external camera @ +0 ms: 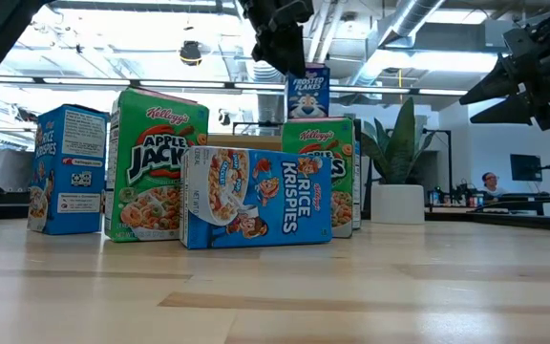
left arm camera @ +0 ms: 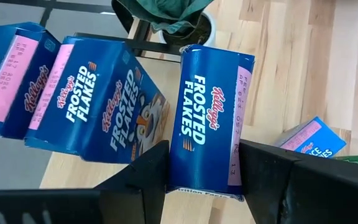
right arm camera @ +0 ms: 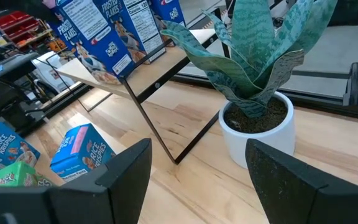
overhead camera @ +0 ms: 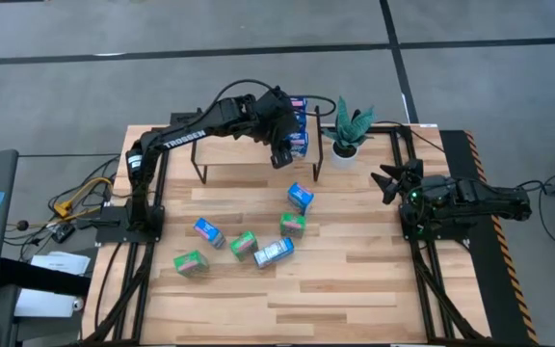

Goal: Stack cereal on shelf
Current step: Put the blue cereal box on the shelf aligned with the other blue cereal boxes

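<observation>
Looking down in the high view, the left gripper (overhead camera: 282, 145) sits over the shelf's (overhead camera: 222, 143) right end beside blue boxes (overhead camera: 299, 123), while six more boxes (overhead camera: 273, 253) lie scattered on the table (overhead camera: 355, 289); the right gripper (overhead camera: 393, 180) waits near the plant (overhead camera: 348, 130).

Low view: a Frosted Flakes box (external camera: 307, 93) shows up on the shelf behind a Rice Krispies box (external camera: 256, 196).

Left wrist view: both fingers (left arm camera: 145, 177) clamp a Frosted Flakes box (left arm camera: 209, 118) next to two others (left arm camera: 98, 102).

Right wrist view: fingers (right arm camera: 126, 171) spread apart, gripping nothing.
</observation>
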Robot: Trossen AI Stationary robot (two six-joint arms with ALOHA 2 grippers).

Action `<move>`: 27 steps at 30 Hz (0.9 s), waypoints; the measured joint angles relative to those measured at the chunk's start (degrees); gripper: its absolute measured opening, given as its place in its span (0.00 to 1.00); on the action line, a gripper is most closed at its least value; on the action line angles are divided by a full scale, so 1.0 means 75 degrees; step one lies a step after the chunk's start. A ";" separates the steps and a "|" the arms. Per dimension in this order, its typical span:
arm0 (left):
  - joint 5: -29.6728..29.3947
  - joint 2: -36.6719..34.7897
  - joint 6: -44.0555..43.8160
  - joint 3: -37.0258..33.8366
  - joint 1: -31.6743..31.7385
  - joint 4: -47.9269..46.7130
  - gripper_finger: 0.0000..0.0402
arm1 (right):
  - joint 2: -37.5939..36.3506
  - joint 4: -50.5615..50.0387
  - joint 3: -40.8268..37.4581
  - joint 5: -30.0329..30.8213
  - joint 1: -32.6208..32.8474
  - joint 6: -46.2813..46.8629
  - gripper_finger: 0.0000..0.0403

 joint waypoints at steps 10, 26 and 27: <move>-0.0173 0.0000 0.0038 0.0000 0.0003 0.0006 0.40 | 0.0000 0.0005 0.0000 0.0000 0.0000 0.0000 0.71; -0.0434 0.0000 0.0139 0.0000 -0.0009 0.0076 0.57 | 0.0000 0.0006 0.0000 0.0000 0.0000 0.0000 0.71; -0.0458 0.0000 0.0137 0.0000 -0.0009 0.0076 0.57 | 0.0000 0.0006 0.0000 0.0000 0.0000 0.0000 0.71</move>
